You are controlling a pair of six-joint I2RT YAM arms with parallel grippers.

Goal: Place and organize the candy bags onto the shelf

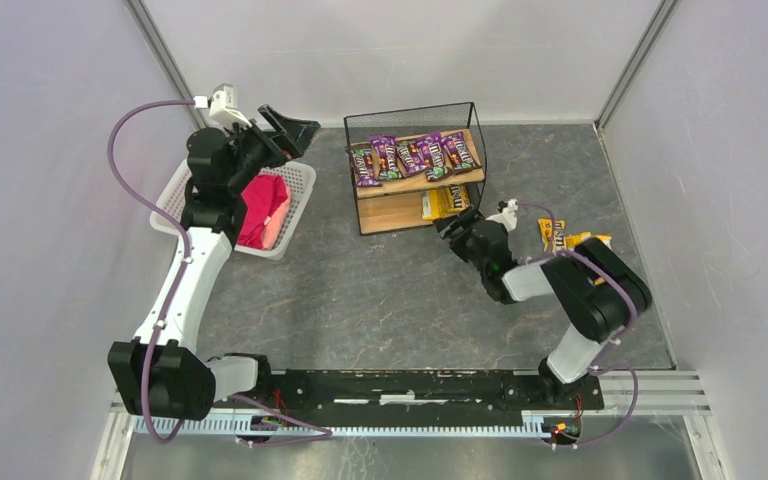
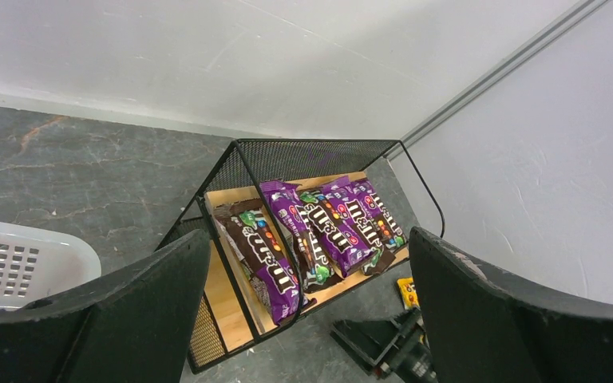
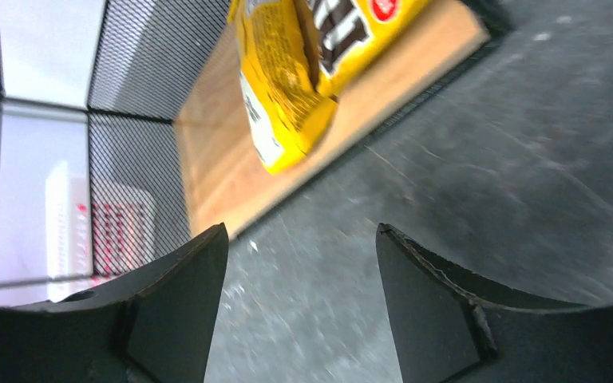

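The shelf (image 1: 405, 212) stands at the back middle, wooden boards in a black mesh frame. Several purple candy bags (image 1: 410, 155) lie in a row on its top board; they also show in the left wrist view (image 2: 319, 231). Two yellow candy bags lie on the lower board, seen close in the right wrist view (image 3: 303, 72). Two more yellow bags (image 1: 565, 238) lie on the table to the right. My right gripper (image 1: 457, 222) is open and empty just in front of the lower board. My left gripper (image 1: 295, 135) is open and empty, raised above the basket.
A white lattice basket (image 1: 298, 185) with a pink-red bundle (image 1: 263, 210) stands left of the shelf under the left arm. White walls enclose the table at the back and both sides. Dark grey table surface (image 1: 380, 300) lies in front of the shelf.
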